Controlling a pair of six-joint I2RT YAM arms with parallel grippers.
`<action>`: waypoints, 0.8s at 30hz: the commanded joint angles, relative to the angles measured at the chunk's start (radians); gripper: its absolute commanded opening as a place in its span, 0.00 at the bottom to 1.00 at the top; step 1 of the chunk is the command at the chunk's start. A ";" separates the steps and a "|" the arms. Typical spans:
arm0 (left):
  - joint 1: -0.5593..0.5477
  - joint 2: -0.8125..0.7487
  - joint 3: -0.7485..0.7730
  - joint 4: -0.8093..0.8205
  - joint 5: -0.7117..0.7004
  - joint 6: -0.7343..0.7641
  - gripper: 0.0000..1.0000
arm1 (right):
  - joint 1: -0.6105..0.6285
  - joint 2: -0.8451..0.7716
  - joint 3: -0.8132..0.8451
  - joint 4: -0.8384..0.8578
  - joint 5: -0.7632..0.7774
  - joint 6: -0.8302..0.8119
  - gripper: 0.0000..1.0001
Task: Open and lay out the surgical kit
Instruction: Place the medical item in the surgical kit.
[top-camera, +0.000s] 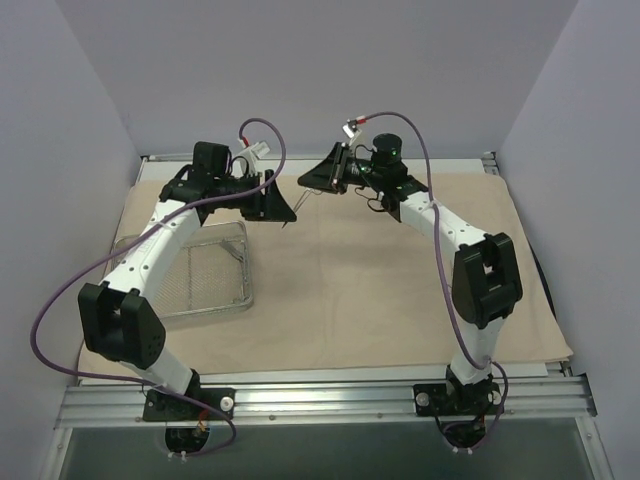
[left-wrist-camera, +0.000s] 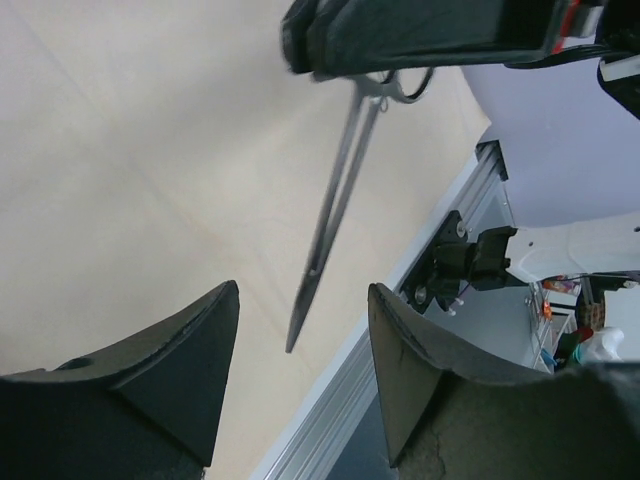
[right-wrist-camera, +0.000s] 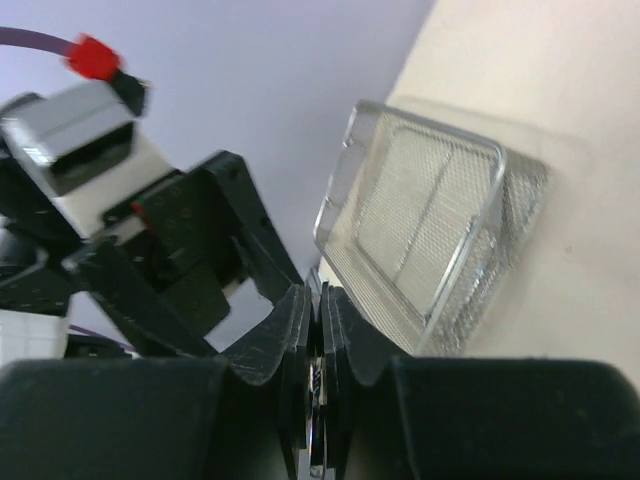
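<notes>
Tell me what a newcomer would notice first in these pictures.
In mid-air over the beige cloth, the right gripper is shut on a ring-handled metal instrument that hangs before the open left gripper. A silver wire-mesh tray sits on the cloth at the left.

No writing can be read in any view.
The red tab (right-wrist-camera: 92, 55) on the white connector (right-wrist-camera: 70, 125), up and to the left of the right gripper (right-wrist-camera: 318, 295), shows no print that can be made out. The white bottle (left-wrist-camera: 605, 345), far to the right of the left gripper (left-wrist-camera: 302, 290), is too blurred to read any label.
</notes>
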 joint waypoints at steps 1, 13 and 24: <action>-0.004 -0.037 -0.016 0.172 0.088 -0.089 0.63 | -0.014 -0.115 -0.023 0.327 0.035 0.136 0.00; 0.008 -0.060 -0.061 0.250 0.165 -0.140 0.02 | -0.011 -0.150 -0.049 0.319 0.027 0.143 0.00; 0.030 -0.029 0.013 -0.026 0.093 0.027 0.02 | 0.005 -0.212 0.213 -0.747 0.318 -0.710 0.65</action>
